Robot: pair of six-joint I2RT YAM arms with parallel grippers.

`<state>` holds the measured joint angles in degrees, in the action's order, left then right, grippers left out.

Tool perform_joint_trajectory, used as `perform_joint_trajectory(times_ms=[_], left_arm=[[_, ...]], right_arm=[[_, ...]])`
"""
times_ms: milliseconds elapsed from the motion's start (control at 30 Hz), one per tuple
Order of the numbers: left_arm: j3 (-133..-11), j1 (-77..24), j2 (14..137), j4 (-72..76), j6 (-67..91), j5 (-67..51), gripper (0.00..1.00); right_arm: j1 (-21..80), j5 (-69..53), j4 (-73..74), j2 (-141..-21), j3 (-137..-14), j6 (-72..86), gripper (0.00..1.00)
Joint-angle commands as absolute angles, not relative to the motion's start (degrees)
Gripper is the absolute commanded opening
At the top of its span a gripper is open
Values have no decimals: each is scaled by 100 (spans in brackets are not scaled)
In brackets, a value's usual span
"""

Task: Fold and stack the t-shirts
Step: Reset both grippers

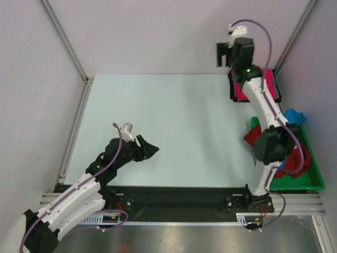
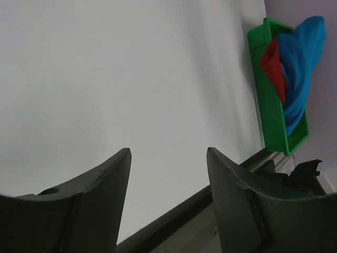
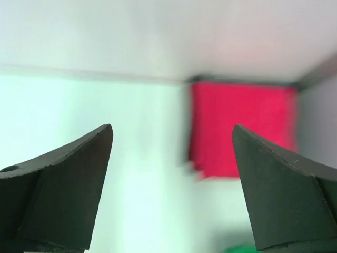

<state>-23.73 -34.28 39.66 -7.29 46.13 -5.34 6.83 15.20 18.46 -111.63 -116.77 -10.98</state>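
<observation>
At the far right corner of the worktop (image 1: 168, 116) lies one folded bright pink-red t-shirt (image 1: 240, 92), flat and square, with a dark edge showing under it that cannot be identified. The right hand (image 1: 225, 52) hangs raised above that corner, its fingers spread wide with nothing between them. In its wrist view the pink-red t-shirt (image 3: 239, 129) sits ahead and below, toward the right finger and clear of both.

Three t-shirts can be counted: the folded one, plus one bright blue t-shirt (image 1: 295, 115) and one darker red t-shirt (image 1: 253, 136), both crumpled in the single green tray (image 1: 316, 182) along the right edge. The red cloth spills over the tray's inner rim.

From above, the right arm's forearm crosses the folded t-shirt and its elbow covers the middle of the tray.

The left hand (image 1: 146, 147) hovers low near the front left of the worktop, well apart from all the cloth, its fingers moderately parted and holding nothing.
</observation>
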Motion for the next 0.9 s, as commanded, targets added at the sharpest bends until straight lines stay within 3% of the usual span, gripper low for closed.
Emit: perform_joint_trajectory(times_ms=[0, 67, 300, 433, 500, 767, 867], left_arm=[[-1952, -3393, 3605, -545, 5246, -966, 66], [-1663, -3393, 3254, -379, 5500, -1054, 66], [-522, -3393, 2130, 174, 6187, -1309, 68], [455, -3393, 1364, 1069, 6809, -1467, 68], [983, -3393, 856, 1335, 7013, -1547, 68], [967, -3393, -351, 756, 6618, -1845, 73], [993, -3401, -649, 1281, 6741, -2380, 73]], right_arm=[[1528, 1528, 2100, -10267, -10304, 111, 100], [1985, 1556, 1970, -9854, -9575, 560, 100], [2399, -471, 267, -7807, -5718, 3109, 100], [2715, -589, -1139, -6079, -3075, 4094, 100], [2864, -615, -1353, -5549, -2446, 4516, 100], [3330, -668, -2380, -3939, 574, 6344, 99], [3691, -955, -2074, -3640, 563, 6276, 100]])
